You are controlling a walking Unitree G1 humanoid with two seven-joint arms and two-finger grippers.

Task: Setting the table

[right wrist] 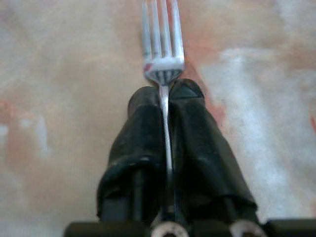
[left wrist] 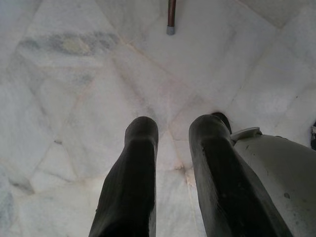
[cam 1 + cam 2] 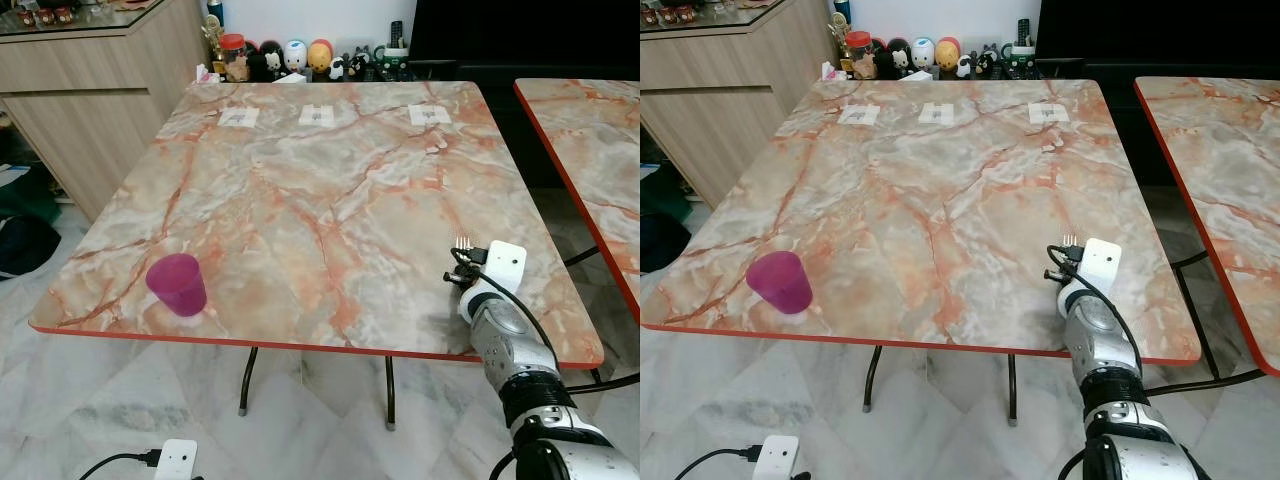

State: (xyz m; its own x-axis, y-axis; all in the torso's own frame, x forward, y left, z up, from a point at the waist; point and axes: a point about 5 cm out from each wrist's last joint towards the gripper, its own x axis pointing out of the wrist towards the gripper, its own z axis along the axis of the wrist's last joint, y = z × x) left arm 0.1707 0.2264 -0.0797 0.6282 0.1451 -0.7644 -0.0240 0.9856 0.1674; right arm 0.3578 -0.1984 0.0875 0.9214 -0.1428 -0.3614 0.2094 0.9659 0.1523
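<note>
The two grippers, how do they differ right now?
The right gripper is shut on a fork above the marble table; the left gripper holds nothing, its fingers apart. The right is raised over the table's near edge; the left points at the floor. Both have black fingers.

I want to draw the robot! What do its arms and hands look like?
The right arm is silver metal with rounded joints and a black band, a white box near the wrist and black cables looping beside it. Each tool, right and left, has two long, thick, rounded black fingers.
</note>
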